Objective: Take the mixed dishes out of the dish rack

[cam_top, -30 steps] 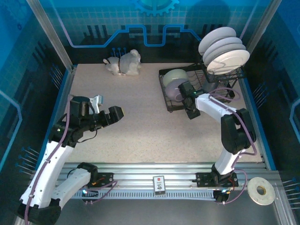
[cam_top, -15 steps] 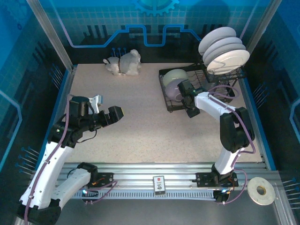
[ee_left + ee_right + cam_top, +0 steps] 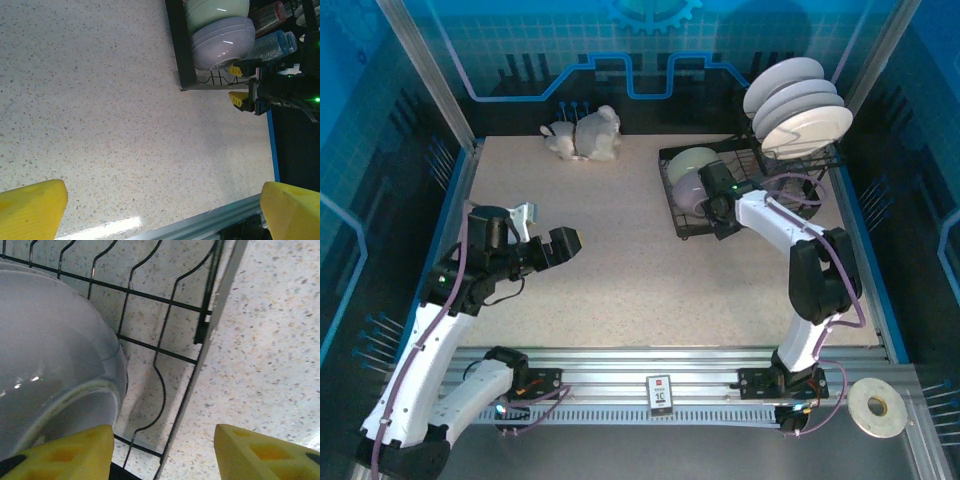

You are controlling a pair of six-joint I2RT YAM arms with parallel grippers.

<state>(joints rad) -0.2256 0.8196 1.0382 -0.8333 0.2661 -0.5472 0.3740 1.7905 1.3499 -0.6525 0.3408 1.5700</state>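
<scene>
The black wire dish rack (image 3: 672,192) stands at the far right of the table. Four white-backed plates (image 3: 798,105) stand on its raised tier. A pale green bowl (image 3: 693,163) and a lavender bowl (image 3: 691,198) lean in its lower front part. To the right of them lie a blue-grey tumbler (image 3: 274,43) and a pink tumbler (image 3: 267,15). My right gripper (image 3: 718,215) is open, astride the rack's near rim (image 3: 200,370); its left finger (image 3: 65,452) is beside the lavender bowl's (image 3: 50,355) foot. My left gripper (image 3: 548,240) hangs open over bare table at the left, holding nothing.
A white animal figurine (image 3: 585,135) sits at the back middle. A roll of tape (image 3: 877,407) lies off the table at the near right. Blue enclosure walls ring the speckled table (image 3: 620,270). The left wrist view shows the table's metal edge (image 3: 200,225).
My right gripper has moved a little toward the rack and the lavender bowl, and its jaws have narrowed somewhat. The left arm has not moved.
</scene>
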